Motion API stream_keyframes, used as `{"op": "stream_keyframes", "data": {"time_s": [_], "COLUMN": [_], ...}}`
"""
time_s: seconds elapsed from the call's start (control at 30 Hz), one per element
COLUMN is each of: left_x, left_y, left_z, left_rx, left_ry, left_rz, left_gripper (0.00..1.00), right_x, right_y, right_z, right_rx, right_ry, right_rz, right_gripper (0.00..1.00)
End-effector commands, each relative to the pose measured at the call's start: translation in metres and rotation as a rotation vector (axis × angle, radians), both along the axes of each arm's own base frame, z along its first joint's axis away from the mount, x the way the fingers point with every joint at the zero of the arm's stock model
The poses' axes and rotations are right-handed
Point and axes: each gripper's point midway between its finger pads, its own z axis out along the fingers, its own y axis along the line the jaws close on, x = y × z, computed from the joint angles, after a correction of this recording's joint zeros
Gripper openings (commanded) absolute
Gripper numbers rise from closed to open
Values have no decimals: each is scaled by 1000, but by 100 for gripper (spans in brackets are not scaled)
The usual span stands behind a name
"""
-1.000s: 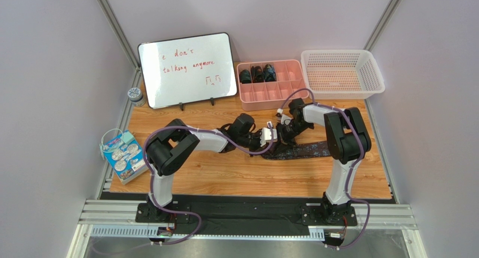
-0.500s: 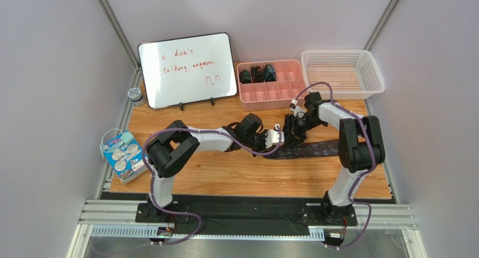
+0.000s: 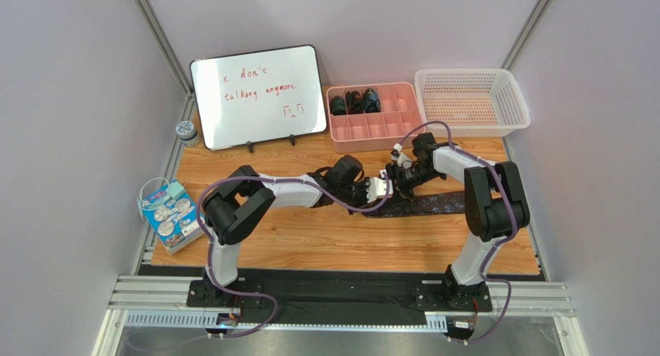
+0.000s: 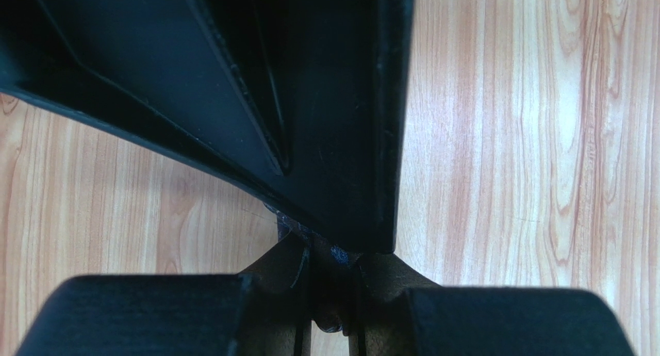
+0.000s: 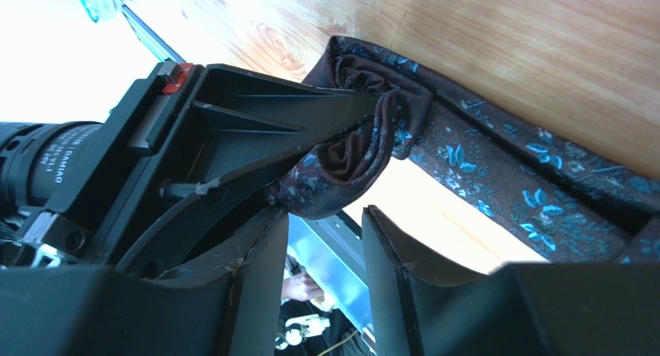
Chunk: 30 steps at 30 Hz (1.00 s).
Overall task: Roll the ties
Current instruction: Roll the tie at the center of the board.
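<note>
A dark tie [image 3: 434, 203] with a blue pattern lies flat on the wooden table, running right from the two grippers. Its near end is wound into a small loose coil [image 5: 352, 159]. My left gripper [image 4: 335, 251] is shut on that coiled end, and patterned fabric [image 4: 338, 255] shows between its fingers. In the top view the left gripper [image 3: 387, 187] meets my right gripper [image 3: 401, 178] at mid-table. The right gripper [image 5: 325, 217] stands open just above the coil, with nothing between its fingers. Three rolled ties [image 3: 355, 102] sit in the pink tray's back row.
The pink compartment tray [image 3: 376, 131] and a white mesh basket [image 3: 471, 100] stand at the back right. A whiteboard [image 3: 259, 95] leans at the back left, with a small jar [image 3: 186, 131] beside it. A blue packet [image 3: 170, 215] lies at the left edge.
My right gripper has opened and let go of the tie's coiled end. The right arm's elbow has swung to the right. The left gripper has shifted slightly right, keeping its hold.
</note>
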Motion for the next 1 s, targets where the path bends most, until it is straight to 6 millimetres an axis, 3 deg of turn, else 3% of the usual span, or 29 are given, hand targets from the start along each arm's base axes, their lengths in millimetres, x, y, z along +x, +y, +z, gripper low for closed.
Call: {"op": "stream_keyframes", "data": {"time_s": [0.0, 0.23, 0.33, 0.43, 0.5, 0.53, 0.63, 0.73, 0.97], "left_x": [-30, -39, -43, -41, -42, -43, -42, -40, -41], "left_y": [64, 62, 59, 59, 59, 60, 59, 59, 60], "left_z": [-75, -71, -67, -67, -68, -68, -69, -69, -70], "left_rx": [295, 263, 246, 240, 242, 247, 251, 254, 254], "left_ry": [132, 156, 160, 152, 155, 160, 161, 157, 162], "left_rz": [17, -31, -50, -55, -56, -57, -55, -50, -51], "left_gripper": [20, 28, 32, 29, 22, 21, 16, 15, 16], "right_x": [19, 27, 33, 36, 38, 39, 43, 43, 47], "right_y": [1, -19, -29, -35, -31, -30, -23, -15, -7], "right_z": [-14, -38, -46, -50, -45, -42, -33, -27, -25], "right_rx": [-41, -178, -236, -258, -232, -218, -184, -131, -77], "right_ry": [-42, -92, -116, -125, -125, -126, -128, -111, -84], "right_rz": [1, 47, 53, 59, 50, 43, 14, -1, -18], "right_gripper": [35, 3, 0, 0, 6, 23, 43, 49, 47]}}
